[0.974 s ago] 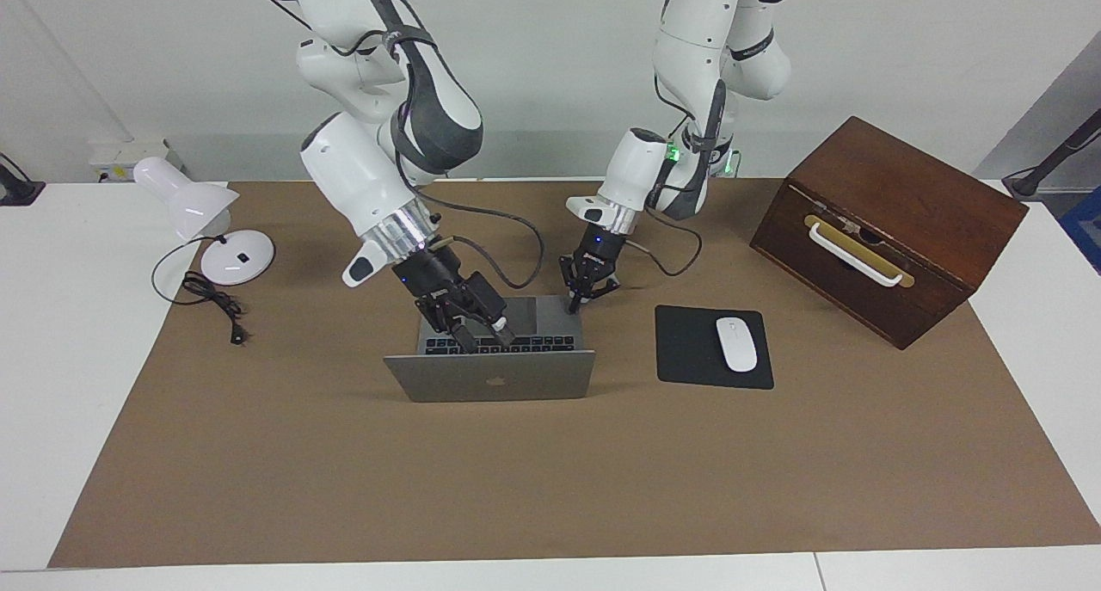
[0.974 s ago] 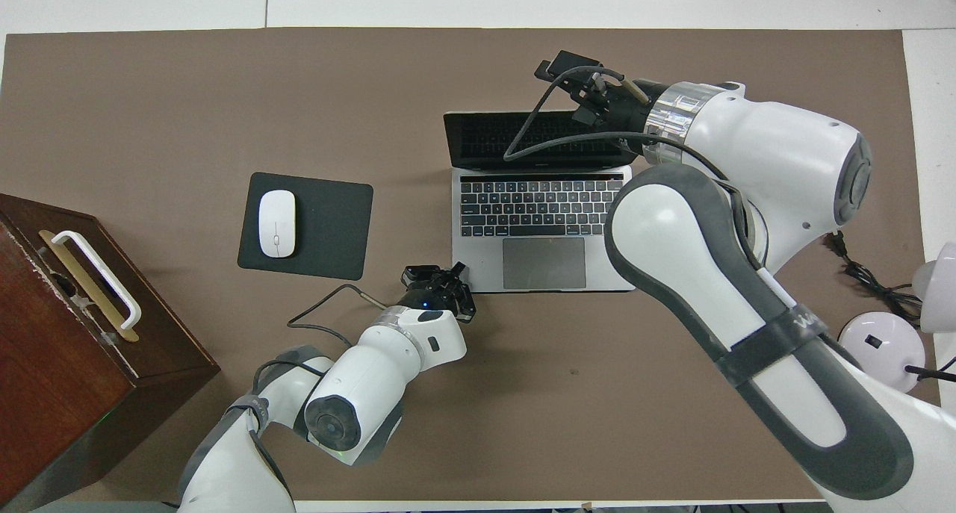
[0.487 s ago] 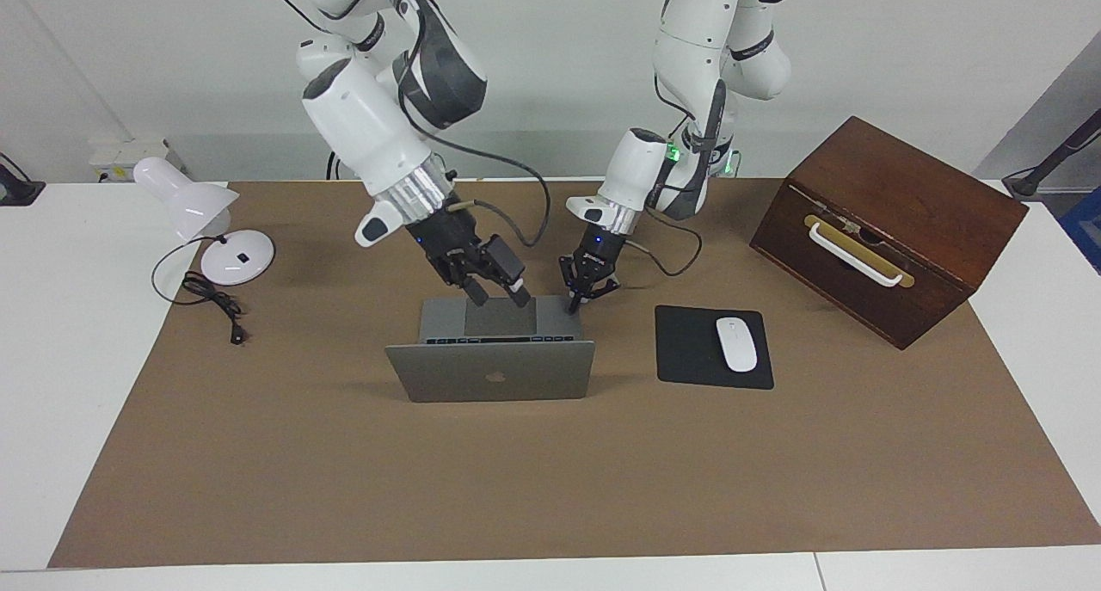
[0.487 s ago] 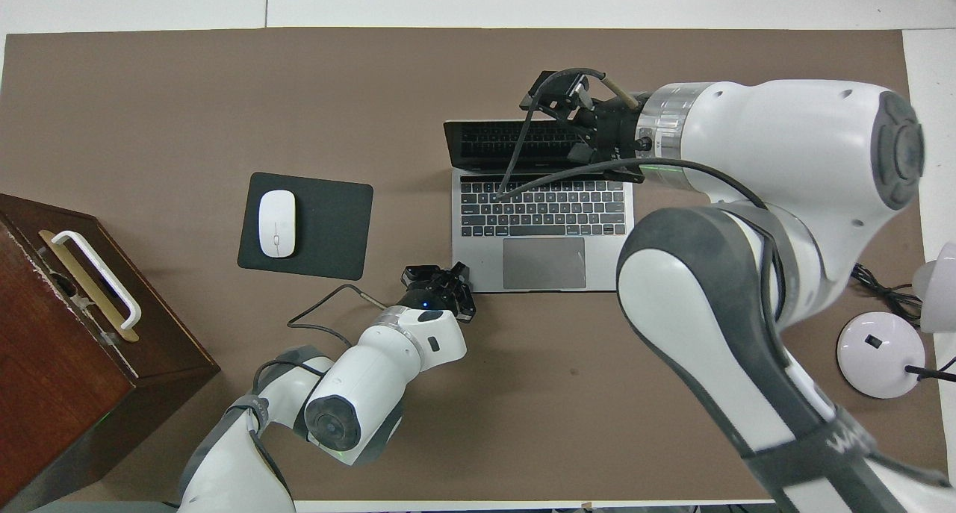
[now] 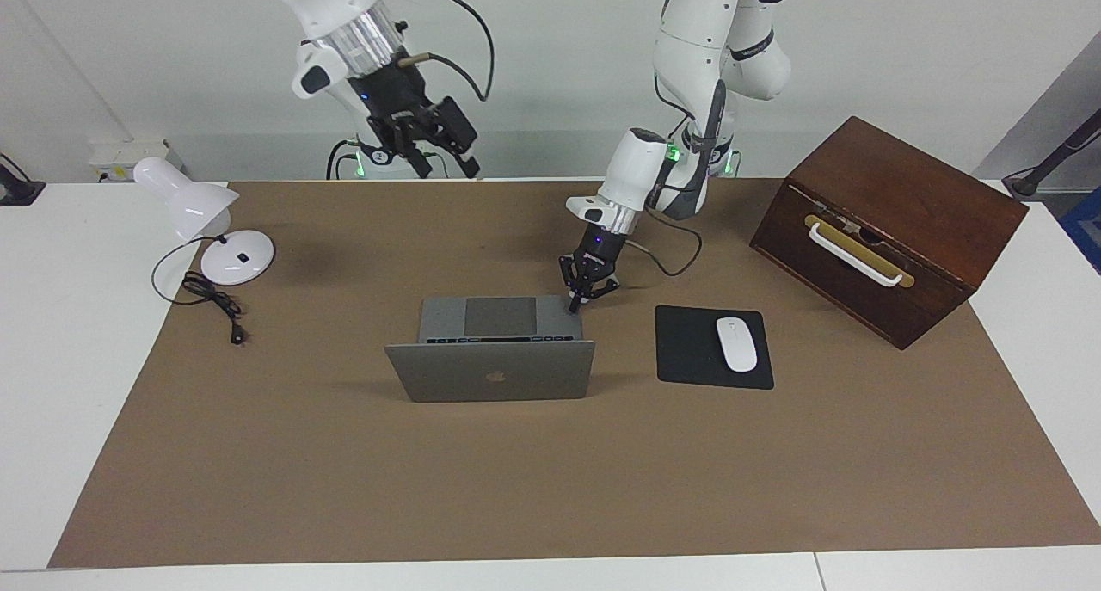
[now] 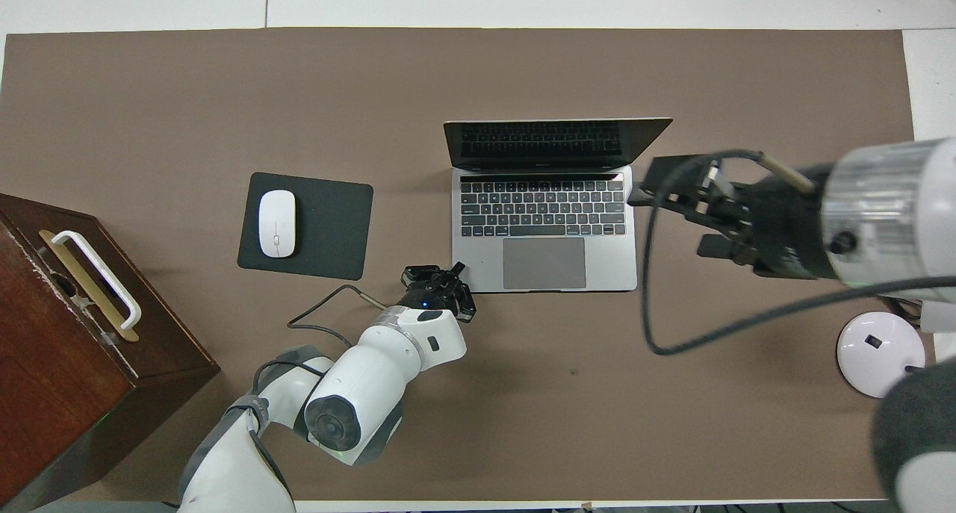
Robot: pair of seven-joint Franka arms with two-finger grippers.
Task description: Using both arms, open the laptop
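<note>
The silver-grey laptop (image 5: 490, 372) stands open in the middle of the brown mat, lid upright with the apple logo facing away from the robots. Its dark keyboard and grey trackpad show in the overhead view (image 6: 545, 222). My left gripper (image 5: 575, 303) is shut and points down onto the base corner nearest the robots, toward the left arm's end; it also shows in the overhead view (image 6: 455, 274). My right gripper (image 5: 447, 165) is open and empty, raised high and clear of the laptop, over the mat toward the right arm's end (image 6: 672, 214).
A black mouse pad (image 5: 684, 350) with a white mouse (image 5: 736, 343) lies beside the laptop toward the left arm's end. A brown wooden box (image 5: 894, 221) with a white handle stands past it. A white desk lamp (image 5: 198, 204) and its cable (image 5: 211, 303) sit at the right arm's end.
My right gripper has moved away from the lid and risen high, back toward its base. The lid stays open and upright. My left gripper has not moved.
</note>
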